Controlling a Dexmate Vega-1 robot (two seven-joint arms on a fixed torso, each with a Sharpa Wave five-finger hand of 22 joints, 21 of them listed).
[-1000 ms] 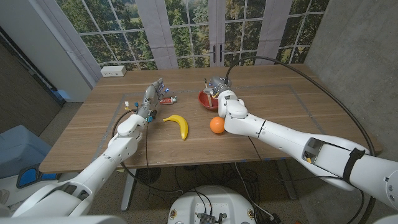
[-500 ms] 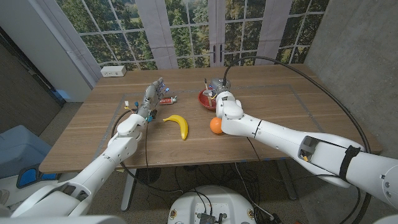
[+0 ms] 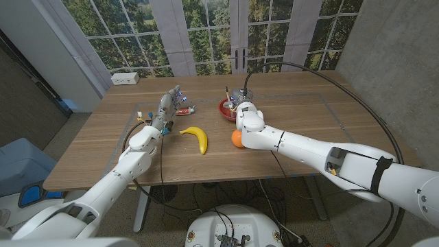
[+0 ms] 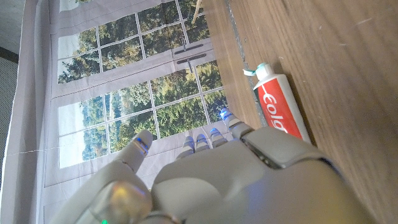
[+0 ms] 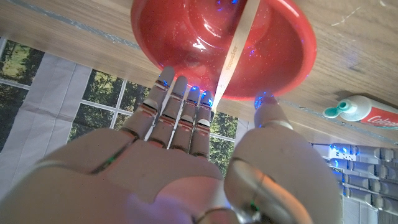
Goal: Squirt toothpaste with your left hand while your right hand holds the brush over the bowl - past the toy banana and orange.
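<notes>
- Left hand at the far-left part of the table, fingers straight and apart, grasping nothing; in left wrist view its fingertips are just beside the toothpaste tube.
- Toothpaste tube lies flat on the table, red body w/ white lettering, teal cap end; in head view it sits just right of the left hand's fingers. Touching or not: can't tell.
- Right hand at the far right rim of the red bowl; in right wrist view fingers extended, tips under the bowl's rim.
- Brush: pale handle rests in the bowl, leaning out over the rim down to the right hand's fingertips. Whether it's pinched or only touched – can't tell.
- Banana lies mid-table, between the two arms.
- Orange just right of the banana, partly behind the right forearm.
- White power strip at far-left table corner.
</notes>
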